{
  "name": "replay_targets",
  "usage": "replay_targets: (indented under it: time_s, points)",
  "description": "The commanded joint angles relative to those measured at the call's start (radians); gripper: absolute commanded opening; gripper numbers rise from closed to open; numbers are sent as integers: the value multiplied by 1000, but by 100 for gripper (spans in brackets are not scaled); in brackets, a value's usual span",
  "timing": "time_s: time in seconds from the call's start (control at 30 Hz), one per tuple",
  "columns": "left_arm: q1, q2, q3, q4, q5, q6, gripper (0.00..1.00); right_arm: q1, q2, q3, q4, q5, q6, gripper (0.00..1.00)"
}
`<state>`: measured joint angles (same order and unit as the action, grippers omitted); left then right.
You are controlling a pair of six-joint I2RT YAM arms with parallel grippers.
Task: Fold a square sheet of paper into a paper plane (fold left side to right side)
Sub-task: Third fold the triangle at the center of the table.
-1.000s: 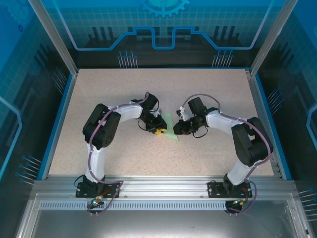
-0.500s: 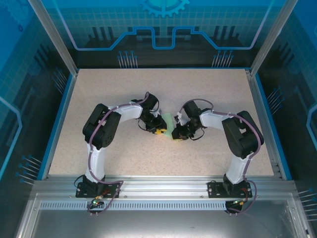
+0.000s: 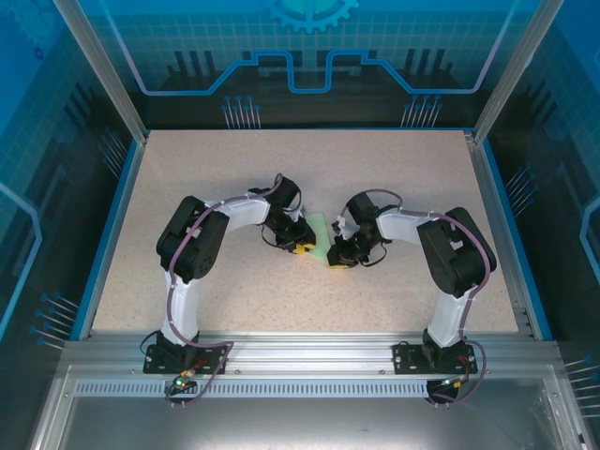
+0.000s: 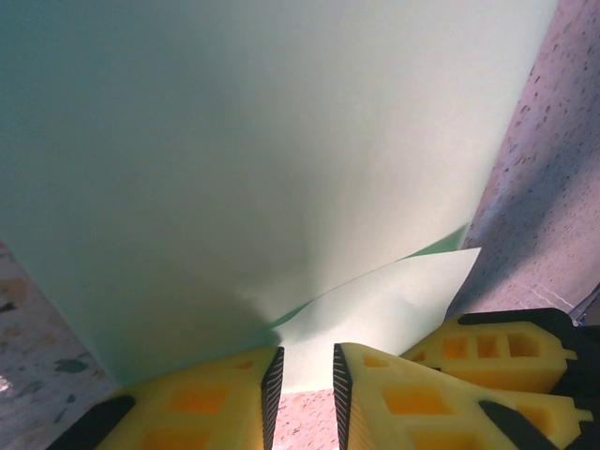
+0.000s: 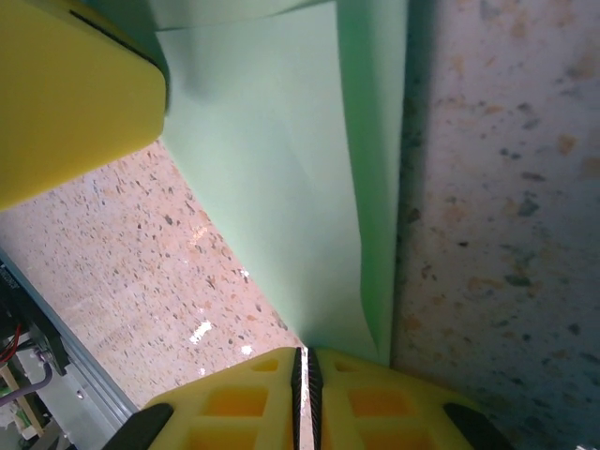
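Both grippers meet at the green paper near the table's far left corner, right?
Not the corner. The top view shows the paper at the middle of the table. The left gripper and right gripper do meet at it.

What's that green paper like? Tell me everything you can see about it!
The paper is thin, plain, pale mint green and has no marks. It lies mid-table between the two arms, partly folded, with one layer curving up over a flatter one. The right gripper is at a corner, its jaws almost together. The left gripper sits at its edge, jaws slightly apart.
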<state>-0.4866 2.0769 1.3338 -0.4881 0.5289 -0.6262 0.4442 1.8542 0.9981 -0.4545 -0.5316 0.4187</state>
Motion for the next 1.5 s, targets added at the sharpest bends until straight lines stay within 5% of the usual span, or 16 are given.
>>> replay_targets:
  time_s: [0.0,0.37,0.63,1.13,1.47]
  points:
    - [-20,72,-28,-80,-80,22,27,-15,18,-39,-61,27,18,13]
    - [-20,73,-29,-81,-86,23,26,-72,-102,-184,-93,28,4,13]
    - [-22,69,-20,-79,-81,21,26,-71,-193,-57,-154,-31,6,13]
    - [-24,69,-14,-78,-81,22,26,20,18,73,-80,-21,84,12]
    - [-22,41,19,-107,-89,43,26,-16,61,46,-138,113,74,11]
